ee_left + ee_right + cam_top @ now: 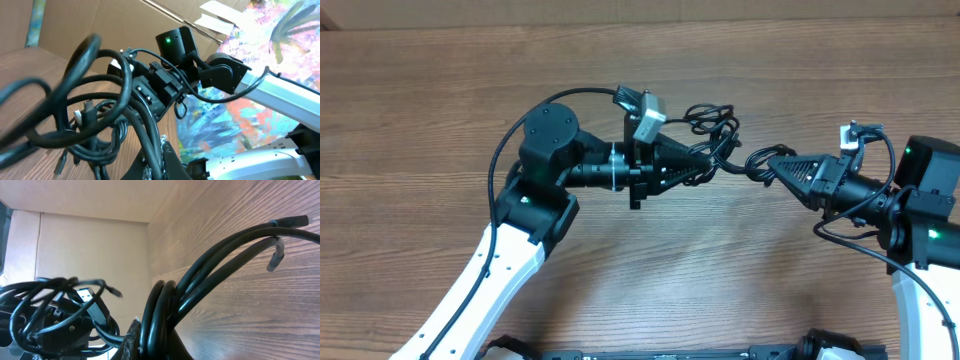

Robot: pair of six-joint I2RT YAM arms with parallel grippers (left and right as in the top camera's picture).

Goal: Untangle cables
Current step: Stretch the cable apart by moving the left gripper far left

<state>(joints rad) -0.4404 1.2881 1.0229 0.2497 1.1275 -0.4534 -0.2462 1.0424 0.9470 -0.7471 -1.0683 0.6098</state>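
**Both claws grip one tangle above the table**

The wooden table (pixel 420 100) spans the overhead view. The left arm (pixel 550 150) and right arm (pixel 920 200) point at each other mid-table. Between them the cables (pixel 717 128) hang in a looped knot, lifted off the wood. The left claw (pixel 708 163) is clamped on the cables, and so is the right claw (pixel 760 163) (tips near, not touching). A silver plug (pixel 86 294) juts from the loops.

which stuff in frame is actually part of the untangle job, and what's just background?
Job: tangle of thin black cords with small silver plug tips, gripped by both arms' jaws.
Not job: brown wood-grain table; thick black wire on the left arm; tan cardboard wall; colourful painted sheet.
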